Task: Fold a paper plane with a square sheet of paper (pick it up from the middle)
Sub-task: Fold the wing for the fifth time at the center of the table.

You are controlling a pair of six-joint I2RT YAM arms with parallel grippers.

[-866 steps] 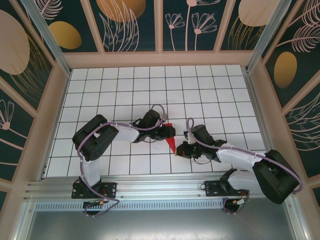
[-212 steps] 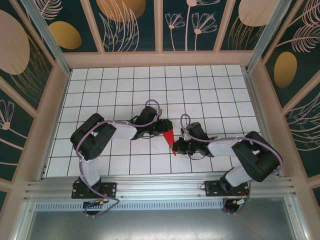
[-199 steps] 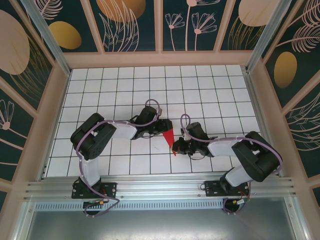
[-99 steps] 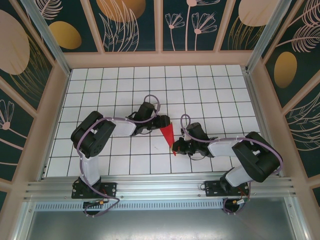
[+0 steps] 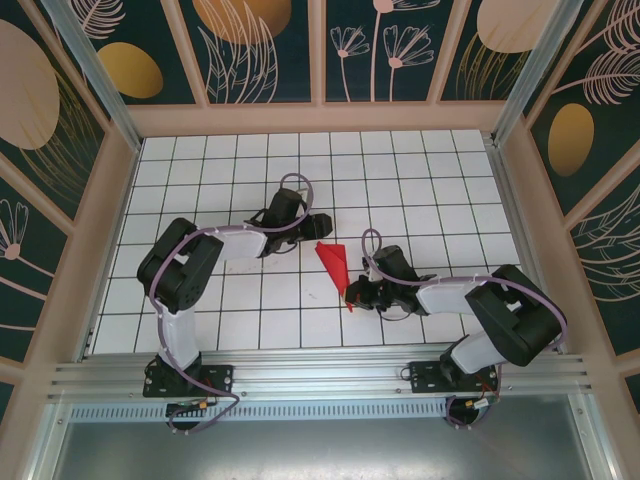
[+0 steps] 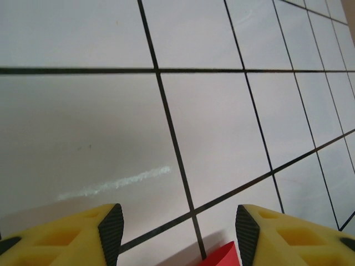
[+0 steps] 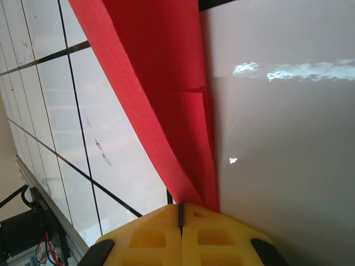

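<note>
The right wrist view revealed the right gripper (image 7: 180,213) pinching the narrow tip of the paper plane (image 7: 161,83), whereas the left wrist view revealed the left gripper (image 6: 177,231) spread beside its wide corner.

This is a robot test cell, the sort found in a lab rather than a home. A white table (image 5: 400,170) ruled with a black grid is boxed in by a pale wooden frame (image 5: 320,118) and dark panels (image 5: 265,50) printed with leaves and flowers. A left arm (image 5: 175,265) and a right arm (image 5: 510,320) are bolted beside an aluminium rail (image 5: 320,372), with purple cables (image 5: 283,180) looping along them.
</note>
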